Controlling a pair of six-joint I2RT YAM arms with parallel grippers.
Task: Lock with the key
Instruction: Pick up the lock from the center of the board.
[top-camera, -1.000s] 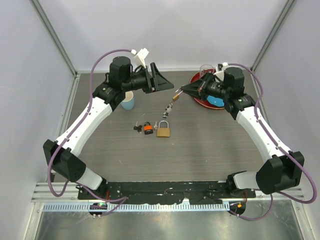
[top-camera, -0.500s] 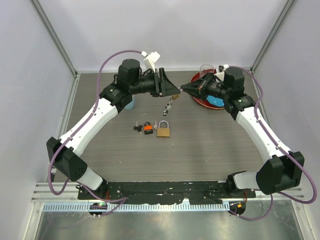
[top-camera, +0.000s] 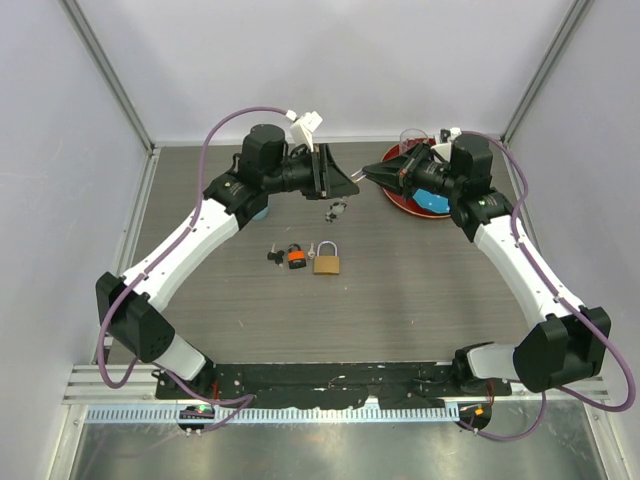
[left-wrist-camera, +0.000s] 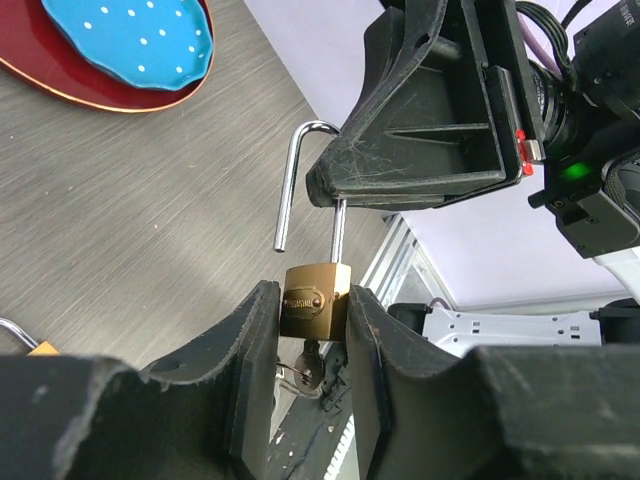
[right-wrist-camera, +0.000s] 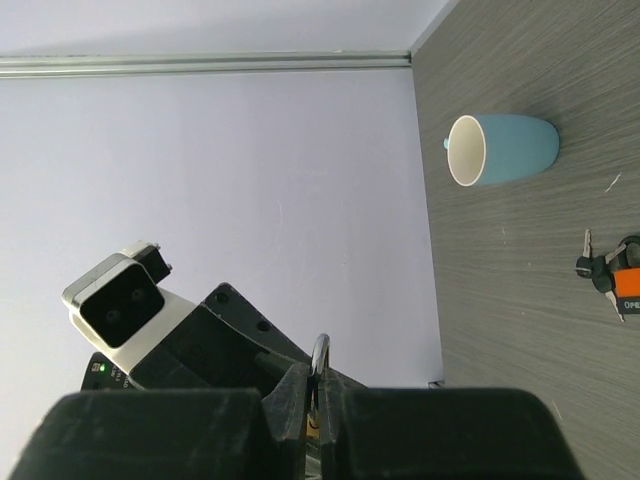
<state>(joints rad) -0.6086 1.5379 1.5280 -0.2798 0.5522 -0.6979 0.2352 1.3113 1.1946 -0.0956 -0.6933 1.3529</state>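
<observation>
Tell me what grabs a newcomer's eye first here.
The two grippers meet in mid-air over the table: the right gripper pinches the open shackle of a small brass padlock, and the left gripper is closed against its body. Below them, the small orange padlock lies beside the big brass padlock.

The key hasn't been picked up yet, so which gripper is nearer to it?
Left, slightly. The left gripper and right gripper both clamp the small padlock in the air beyond the key; the left sits on the key's side, the right farther off.
</observation>
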